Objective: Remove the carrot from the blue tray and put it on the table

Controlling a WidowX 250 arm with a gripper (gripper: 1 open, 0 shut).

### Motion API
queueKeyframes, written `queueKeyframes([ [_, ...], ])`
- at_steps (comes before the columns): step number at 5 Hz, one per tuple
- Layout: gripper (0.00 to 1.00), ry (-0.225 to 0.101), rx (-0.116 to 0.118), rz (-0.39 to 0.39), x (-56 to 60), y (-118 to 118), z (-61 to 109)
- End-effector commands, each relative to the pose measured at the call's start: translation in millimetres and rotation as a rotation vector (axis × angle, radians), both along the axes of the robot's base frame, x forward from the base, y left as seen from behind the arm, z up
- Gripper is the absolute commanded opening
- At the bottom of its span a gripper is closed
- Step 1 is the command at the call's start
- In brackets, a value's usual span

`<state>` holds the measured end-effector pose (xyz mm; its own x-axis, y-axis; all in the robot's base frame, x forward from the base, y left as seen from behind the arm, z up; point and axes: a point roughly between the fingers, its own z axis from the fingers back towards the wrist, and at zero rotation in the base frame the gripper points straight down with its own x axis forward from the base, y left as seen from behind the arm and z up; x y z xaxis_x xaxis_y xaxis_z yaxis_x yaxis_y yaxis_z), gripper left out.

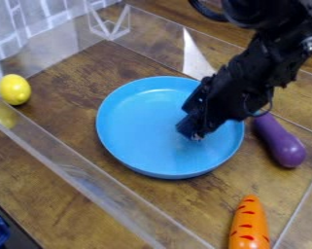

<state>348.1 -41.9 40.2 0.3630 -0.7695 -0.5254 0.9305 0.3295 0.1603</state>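
The carrot (pixel 248 225) already lies on the table (pixel 86 68), at five o'clock from the empty blue tray (pixel 139 131). The hand (pixel 190 129) hovers over the tray's right side; its spread is unclear. Next, I judge, comes pulling away.

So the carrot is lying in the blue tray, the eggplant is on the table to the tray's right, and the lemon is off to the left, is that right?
Not quite. The carrot is not in the blue tray; it lies on the table in front of the tray, near the lower right corner of the camera view. The eggplant is on the table to the tray's right, and the lemon is off to the left.
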Motion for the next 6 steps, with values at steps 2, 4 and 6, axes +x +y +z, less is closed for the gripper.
queueKeyframes([
  [2, 1.00, -0.059, -0.015, 0.105, -2.2, -16.5, 19.6],
  [4, 0.00, -0.061, -0.009, 0.177, -4.7, -21.6, 23.3],
  [6, 0.00, -0.065, 0.005, 0.171, -25.5, -38.5, 13.4],
])
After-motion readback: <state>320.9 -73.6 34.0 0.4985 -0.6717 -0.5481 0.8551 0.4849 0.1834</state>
